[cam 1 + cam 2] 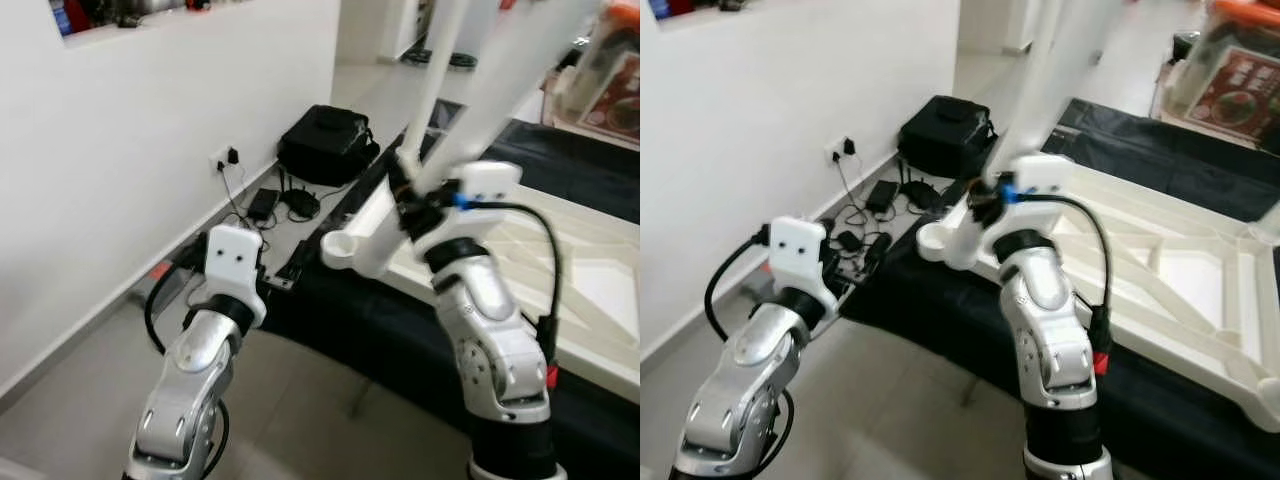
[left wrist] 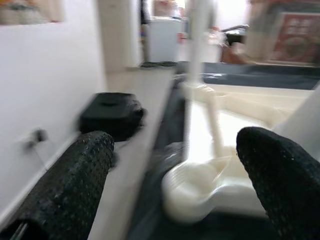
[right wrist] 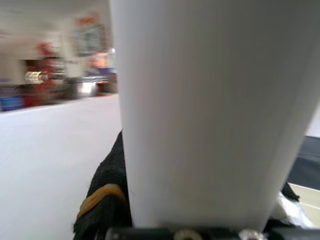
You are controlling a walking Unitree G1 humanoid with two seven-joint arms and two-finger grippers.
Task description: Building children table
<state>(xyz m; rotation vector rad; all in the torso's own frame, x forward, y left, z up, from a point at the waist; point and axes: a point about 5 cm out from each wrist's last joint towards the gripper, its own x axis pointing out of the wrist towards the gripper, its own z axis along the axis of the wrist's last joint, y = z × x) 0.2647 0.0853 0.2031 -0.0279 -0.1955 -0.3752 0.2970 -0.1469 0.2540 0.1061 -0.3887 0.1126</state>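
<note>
Table leg going to corner socket

Table frame [image 1: 1160, 270], white, upside down on dark cloth, underside ribs showing. Round corner socket [image 1: 345, 248] at the near-left corner of that frame, open and unfilled. White table leg [image 1: 505, 75] clamped in the right hand [image 1: 415, 195], rising steeply just above that socket; lower end visible below the gripper. Left hand [image 2: 175, 170] spread wide and holding nothing, aimed at the socket from the wall side. Judged step: fitting a leg into the frame. Next move likely calls for lining up the leg's base over the socket, then pressing or twisting home, perhaps with the frame steadied. Black bag [image 1: 325, 140] and chargers [image 1: 275, 205] on the floor beyond the frame.
</note>
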